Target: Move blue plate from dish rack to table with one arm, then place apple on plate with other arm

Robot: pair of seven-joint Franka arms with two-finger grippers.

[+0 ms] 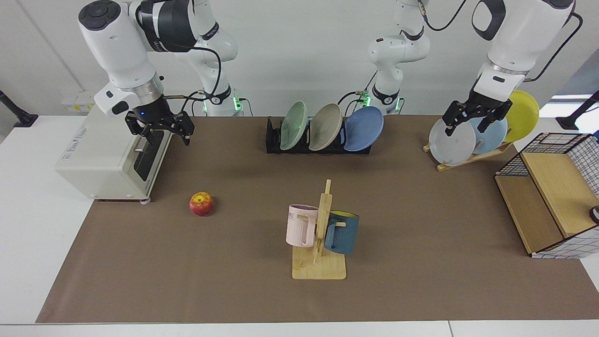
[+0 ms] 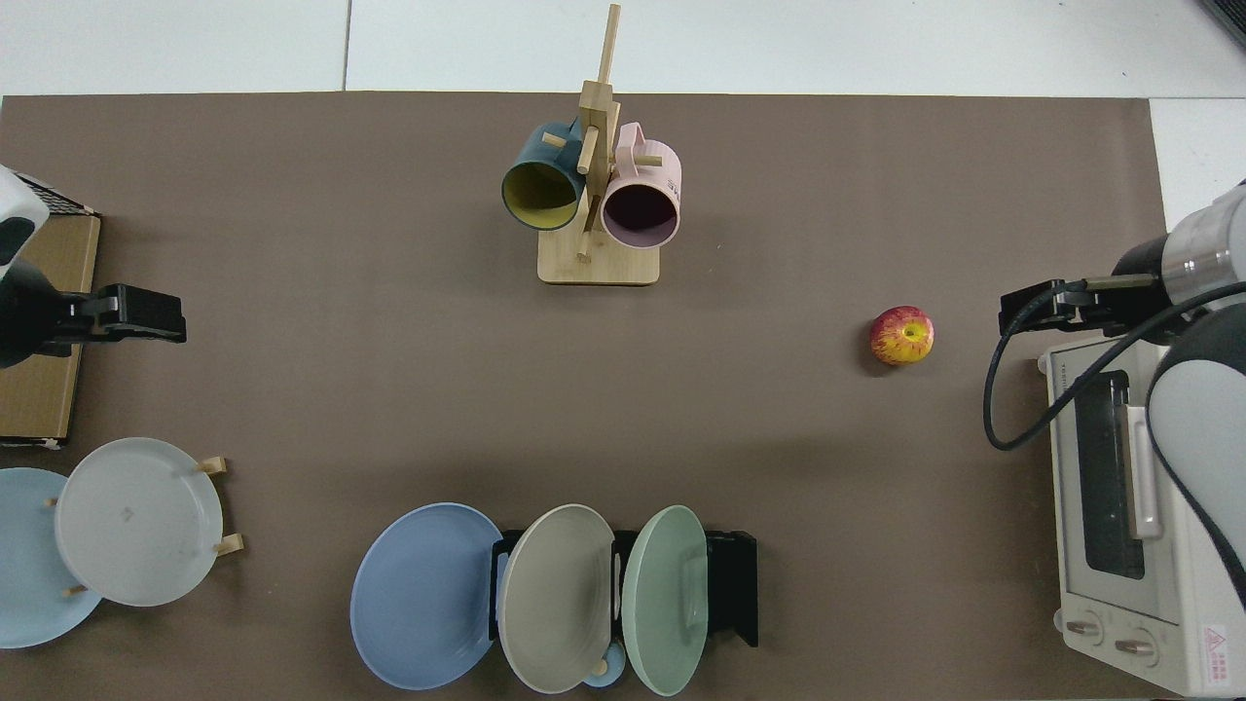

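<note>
The blue plate is leaning in the dish rack, at the end slot nearest the left arm's side, tilted back against a beige plate, which is itself sitting beside a pale green plate. The rack is standing on the brown mat near the far edge of the table, just in front of the arm bases. The apple is lying on the mat, well apart from the rack, near a white toaster oven. The right gripper is hanging above the oven's front corner with its jaws spread fairly wide and holding nothing. The left gripper is hovering in front of a wooden plate stand that is carrying a light grey plate, a sky-blue plate and a yellow plate; its jaws are also standing open and empty. A mug tree is standing in the middle of the mat toward the near edge, with a pink mug and a dark blue mug hanging on it. A wire basket with wooden panels is sitting at the table's end beyond the plate stand.
</note>
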